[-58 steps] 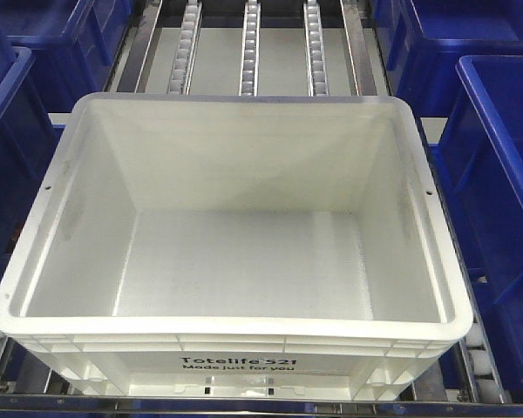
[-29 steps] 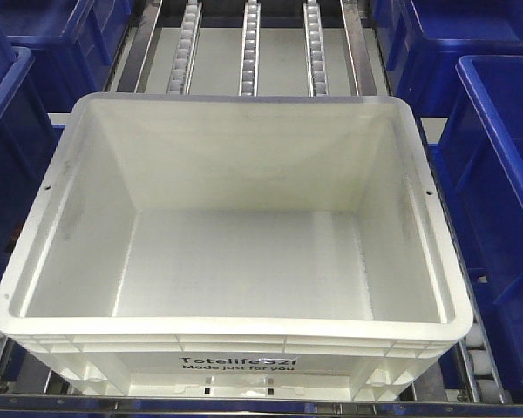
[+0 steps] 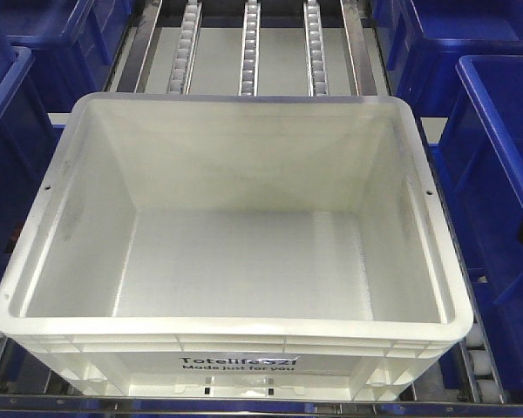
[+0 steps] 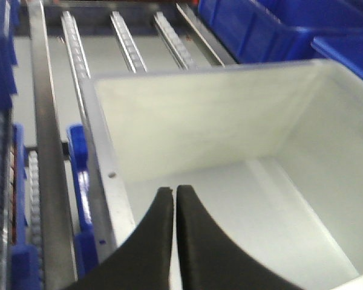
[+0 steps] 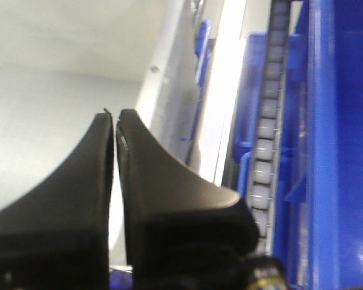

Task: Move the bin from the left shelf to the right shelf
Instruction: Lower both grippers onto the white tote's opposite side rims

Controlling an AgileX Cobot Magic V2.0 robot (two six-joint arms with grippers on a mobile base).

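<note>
The white bin (image 3: 244, 148) is seated on the roller rails (image 3: 250, 48), flanked by blue bins (image 3: 501, 148). The left gripper (image 4: 174, 191), fingers pressed together, is held outside the white bin, out of the front view; the right gripper (image 5: 115, 115), likewise closed, outside it to the right.

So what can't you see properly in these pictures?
- Front view: glare hides the middle letters of the label on the white bin.
- Front view: the blue bins are cut off by the edges; contents unseen.
- Wrist views: the left gripper and right gripper block the bin's near part; the right view is blurred.
</note>
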